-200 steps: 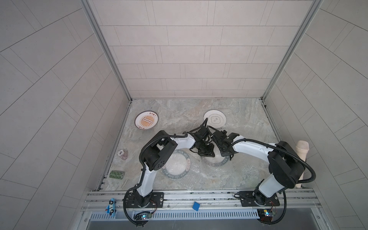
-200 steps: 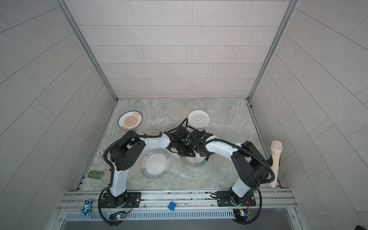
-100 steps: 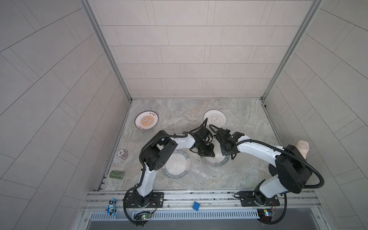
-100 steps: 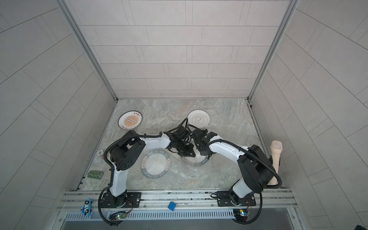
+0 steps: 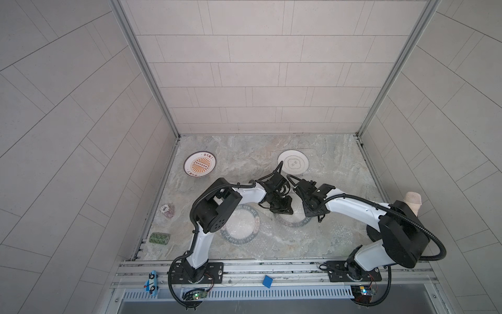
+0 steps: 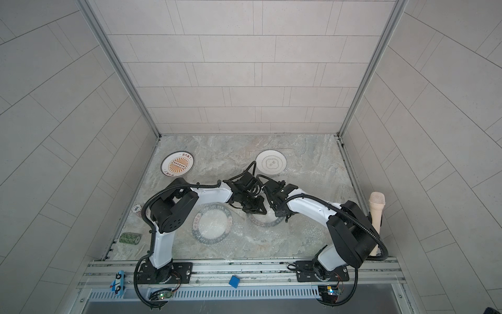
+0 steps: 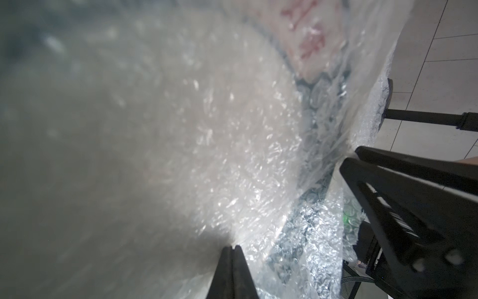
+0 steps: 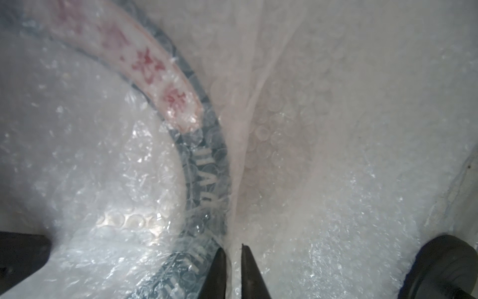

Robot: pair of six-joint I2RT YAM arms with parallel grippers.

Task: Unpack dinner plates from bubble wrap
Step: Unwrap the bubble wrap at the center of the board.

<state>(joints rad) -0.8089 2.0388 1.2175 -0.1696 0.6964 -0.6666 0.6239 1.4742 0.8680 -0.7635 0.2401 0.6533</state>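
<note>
Plates sit on the desk [image 5: 339, 168] in both top views. The sunburst plate [image 5: 200, 164] is by the far left corner and the ringed plate [image 5: 293, 162] near the far edge. The front plate [image 5: 240, 224] and the middle plate [image 5: 292, 223] both lie under bubble wrap [image 5: 267, 239], the latter beneath both arms.

Left wrist view: left jaws clenched on bubble wrap [image 7: 232, 129] covering the green rim [image 7: 318, 108].

Right wrist view: right jaws pinch a raised wrap fold just beside that lettered rim [image 8: 204, 168].

Bubble wrap [image 8: 336, 155] blurs the green-rimmed plate [image 8: 204, 168], which the frame edge cuts off.
</note>
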